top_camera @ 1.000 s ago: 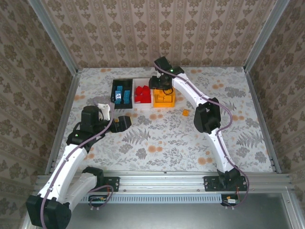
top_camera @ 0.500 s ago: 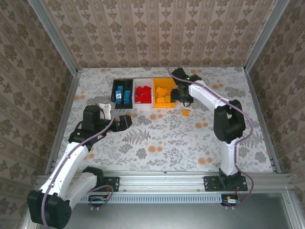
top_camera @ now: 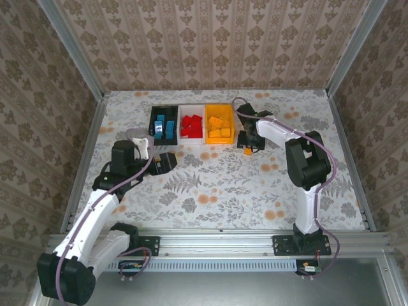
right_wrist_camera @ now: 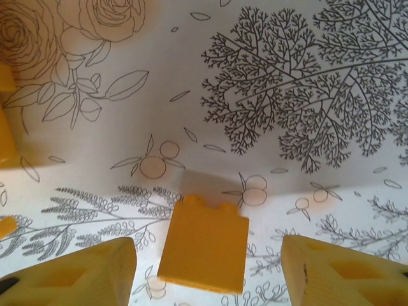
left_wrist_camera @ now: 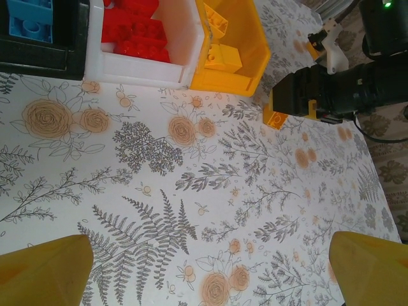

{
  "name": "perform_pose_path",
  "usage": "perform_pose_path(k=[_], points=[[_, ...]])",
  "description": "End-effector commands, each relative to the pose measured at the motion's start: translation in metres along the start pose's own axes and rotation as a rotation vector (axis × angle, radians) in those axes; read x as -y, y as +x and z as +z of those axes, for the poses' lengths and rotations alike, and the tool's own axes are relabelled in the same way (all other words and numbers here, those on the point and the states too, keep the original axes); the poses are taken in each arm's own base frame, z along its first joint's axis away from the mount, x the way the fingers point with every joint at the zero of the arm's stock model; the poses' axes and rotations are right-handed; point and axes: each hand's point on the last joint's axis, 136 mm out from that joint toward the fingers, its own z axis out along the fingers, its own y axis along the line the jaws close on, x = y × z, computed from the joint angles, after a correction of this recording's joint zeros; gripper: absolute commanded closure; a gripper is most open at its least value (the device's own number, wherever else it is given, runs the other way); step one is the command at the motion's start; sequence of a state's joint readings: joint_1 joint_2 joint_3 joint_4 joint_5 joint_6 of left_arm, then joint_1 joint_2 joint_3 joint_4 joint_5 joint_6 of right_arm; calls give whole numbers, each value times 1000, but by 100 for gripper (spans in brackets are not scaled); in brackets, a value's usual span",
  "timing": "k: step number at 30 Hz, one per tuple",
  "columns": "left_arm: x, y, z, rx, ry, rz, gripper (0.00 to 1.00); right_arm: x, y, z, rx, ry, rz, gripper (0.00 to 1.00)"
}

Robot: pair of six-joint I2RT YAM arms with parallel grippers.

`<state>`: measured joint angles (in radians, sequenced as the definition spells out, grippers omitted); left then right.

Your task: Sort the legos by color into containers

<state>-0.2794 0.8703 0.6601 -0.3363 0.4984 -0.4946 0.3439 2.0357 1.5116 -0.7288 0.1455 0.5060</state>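
We see our left arm [top_camera: 95, 213] reach forward from its base and bend at the wrist, so that the left end effector [top_camera: 166, 163] is turned inward, to the right. Its two yellow fingers [left_wrist_camera: 44, 271] stand wide apart with nothing between them. Our right arm [top_camera: 305, 172] rises from its base, folds at the elbow and stretches back to the left. The right end effector [top_camera: 247, 145] points down close over the surface [top_camera: 210, 185], its fingers [right_wrist_camera: 76, 274] parted and gripping nothing.

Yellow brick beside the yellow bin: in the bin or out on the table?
Out. The yellow brick lies on the table, outside the yellow bin, between the open fingers of the right gripper, untouched.
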Motion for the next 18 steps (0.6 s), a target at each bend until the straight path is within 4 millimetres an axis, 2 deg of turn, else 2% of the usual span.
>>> perform_pose_path(k=[1, 4, 12, 18], points=[[-2, 3, -2, 0, 0, -11, 3, 0, 7, 18, -35, -5, 24, 42], [-2, 3, -2, 0, -3, -12, 3, 1, 9, 24, -48, -5, 29, 47], [-2, 2, -2, 0, -5, -11, 3, 7, 14, 35, -71, -2, 40, 51], [-2, 1, -2, 3, -7, -12, 3, 6, 15, 33, -65, -19, 45, 69]])
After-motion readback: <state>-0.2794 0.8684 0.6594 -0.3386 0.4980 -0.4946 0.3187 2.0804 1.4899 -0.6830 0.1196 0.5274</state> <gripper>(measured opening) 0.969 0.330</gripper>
